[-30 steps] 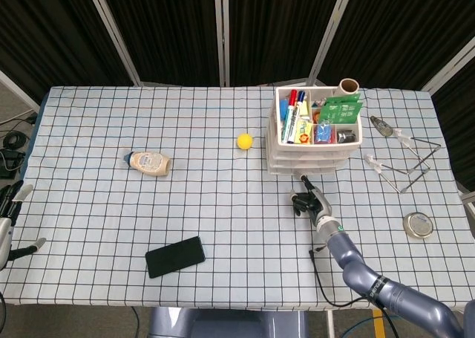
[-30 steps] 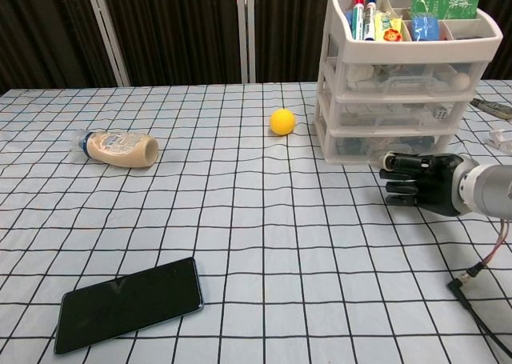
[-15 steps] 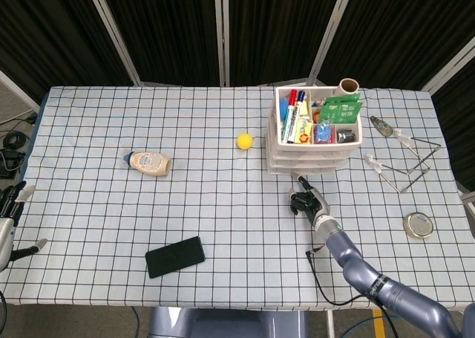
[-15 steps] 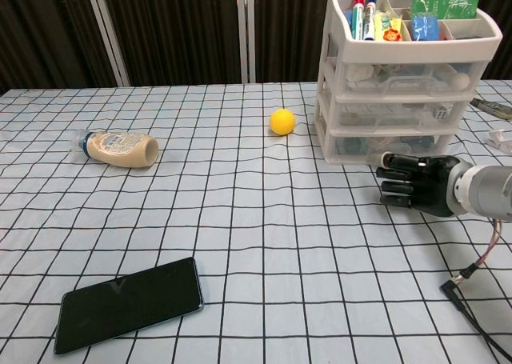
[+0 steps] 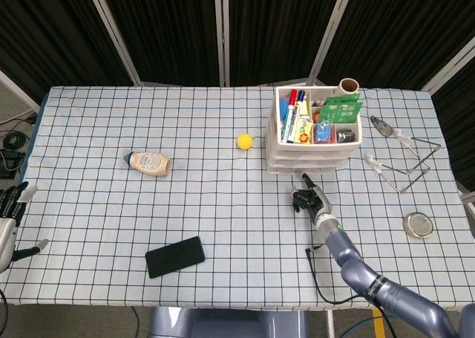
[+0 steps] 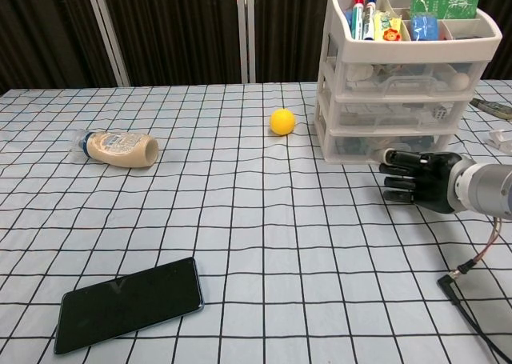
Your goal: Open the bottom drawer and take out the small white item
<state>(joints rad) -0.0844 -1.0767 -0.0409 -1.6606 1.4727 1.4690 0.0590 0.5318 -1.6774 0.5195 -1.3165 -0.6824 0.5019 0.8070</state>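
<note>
Your right hand (image 6: 416,182) sits low on the surface (image 5: 223,204), just in front of the bottom drawer (image 6: 392,144) of the drawer unit (image 5: 312,141), fingers curled inward with nothing in them. The drawer is closed; through its clear front you cannot pick out the small white item. Your left hand (image 5: 9,204) hangs off the surface's left edge, fingers apart, holding nothing.

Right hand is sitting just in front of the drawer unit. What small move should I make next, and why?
Probably ease the right hand forward and a touch up, so its fingertips hook the front of the bottom drawer of the white plastic three-drawer unit. That drawer looks fully closed, and the hand holds nothing, its fingers curled low in front of it, seemingly just short of the drawer front.
</note>
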